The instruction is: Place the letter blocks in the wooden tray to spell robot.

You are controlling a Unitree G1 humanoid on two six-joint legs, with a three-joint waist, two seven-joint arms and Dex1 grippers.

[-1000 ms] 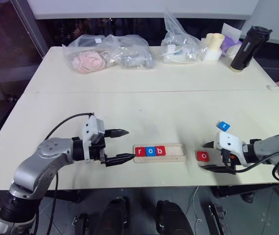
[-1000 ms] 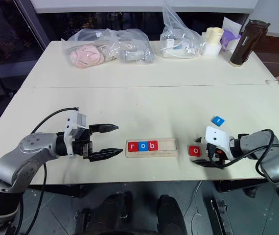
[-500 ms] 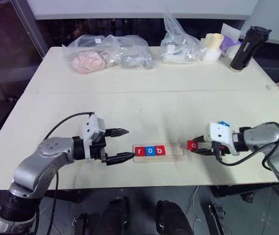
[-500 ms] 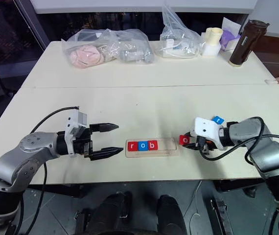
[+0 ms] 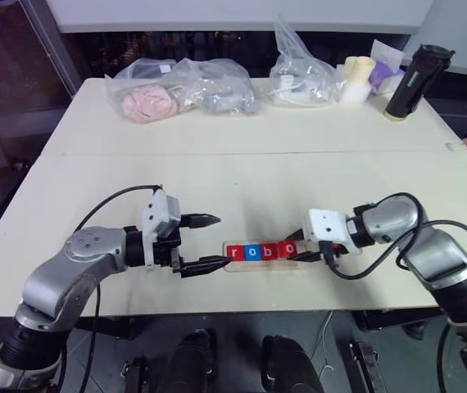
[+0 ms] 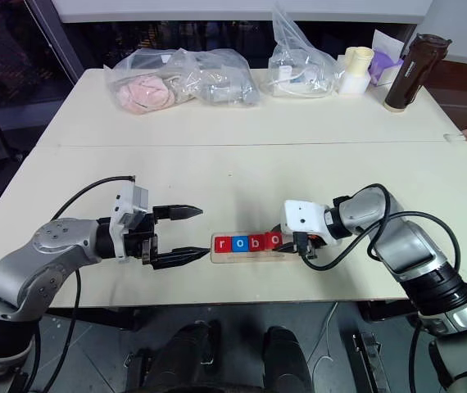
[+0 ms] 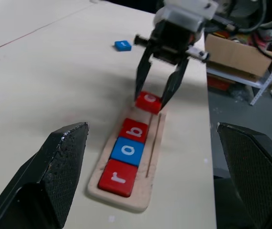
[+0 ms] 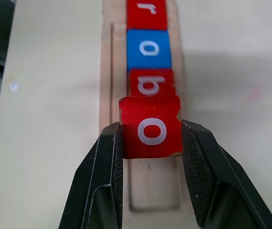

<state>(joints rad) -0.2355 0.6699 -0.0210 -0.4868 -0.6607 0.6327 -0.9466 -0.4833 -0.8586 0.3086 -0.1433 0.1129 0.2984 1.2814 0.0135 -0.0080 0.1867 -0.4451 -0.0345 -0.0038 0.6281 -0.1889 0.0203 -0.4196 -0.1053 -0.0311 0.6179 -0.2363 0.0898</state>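
The wooden tray [image 5: 299,260] lies near the table's front edge with a red r [image 5: 234,252], a blue o [image 5: 252,252] and a red b [image 5: 269,251] lined up from its left end. My right gripper [image 5: 293,250] is shut on a red o block [image 8: 150,131], held tilted just over the groove beside the b. A blue block [image 7: 121,45] lies on the table beyond the right gripper. My left gripper [image 5: 219,241] stands open at the tray's left end, holding nothing.
Plastic bags [image 5: 180,90] [image 5: 299,74], cream cups [image 5: 355,78] and a black bottle [image 5: 414,78] stand along the table's far side. The tray's right end [image 8: 152,191] is bare. A cardboard box [image 7: 236,52] sits past the table edge.
My right gripper closed on the red o block at the right, lifted it and carried it left to the tray, next to the b. The left arm stayed still.
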